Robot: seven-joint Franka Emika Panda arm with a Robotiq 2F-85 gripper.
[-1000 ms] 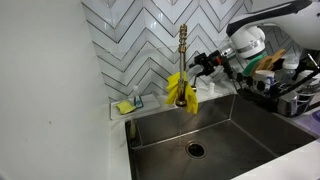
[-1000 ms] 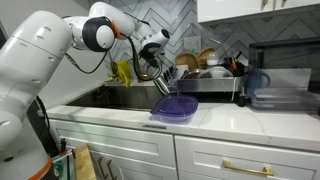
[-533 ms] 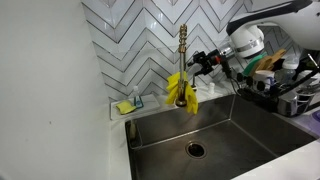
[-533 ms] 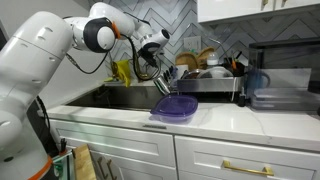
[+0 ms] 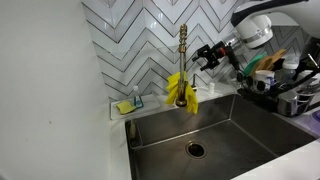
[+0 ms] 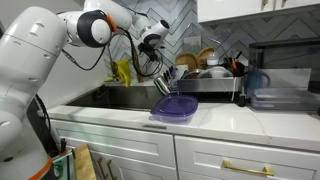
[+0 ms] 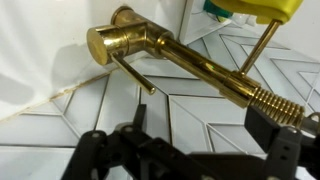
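Arm (image 5: 258, 28) raised, fingers (image 7: 97, 152) spread wide toward brass faucet (image 7: 190, 65).

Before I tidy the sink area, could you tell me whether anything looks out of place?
A pair of yellow rubber gloves hangs draped over the gold faucet, an odd spot for it. The purple bowl seems to sit flat on the counter.

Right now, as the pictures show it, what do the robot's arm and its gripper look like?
The arm is built of thick, rounded white segments with smooth, glossy shells. An orange ring marks one joint near the wrist. A thin dark cable loops beside the arm. The gripper is black, with angular, linked fingers.
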